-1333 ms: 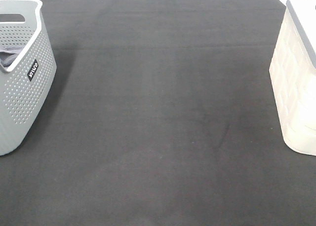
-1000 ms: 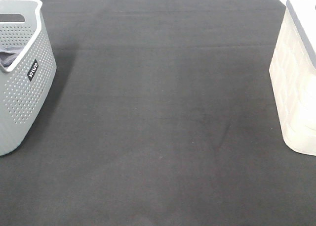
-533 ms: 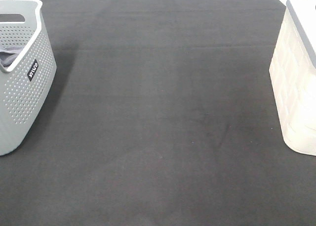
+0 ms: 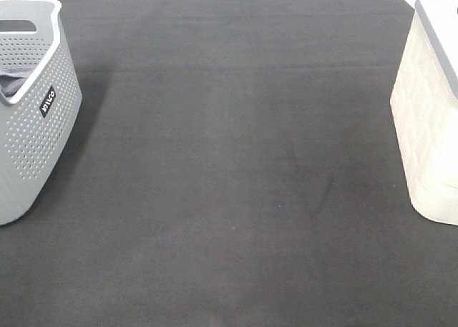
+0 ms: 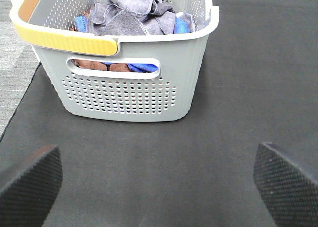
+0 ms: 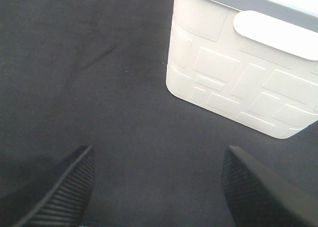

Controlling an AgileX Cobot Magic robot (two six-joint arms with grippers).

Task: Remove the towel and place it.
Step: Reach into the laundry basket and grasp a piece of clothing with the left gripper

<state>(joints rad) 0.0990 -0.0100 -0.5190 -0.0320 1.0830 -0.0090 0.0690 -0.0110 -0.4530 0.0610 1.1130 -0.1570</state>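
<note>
While inside one grey basket [image 5: 124,95], several towels [image 5: 130,19]

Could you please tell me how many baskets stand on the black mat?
2. A grey perforated plastic basket holding cloths stands at the left edge of the black mat; a cream plastic basket with a grey rim stands at its right edge. None seems hidden.

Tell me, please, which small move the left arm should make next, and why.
Probably advance the open left gripper up over the rim of the grey perforated plastic basket, toward the greyish-lavender microfibre towel: it lies on top of the pile inside, and the gripper holds nothing, short of the basket.
</note>
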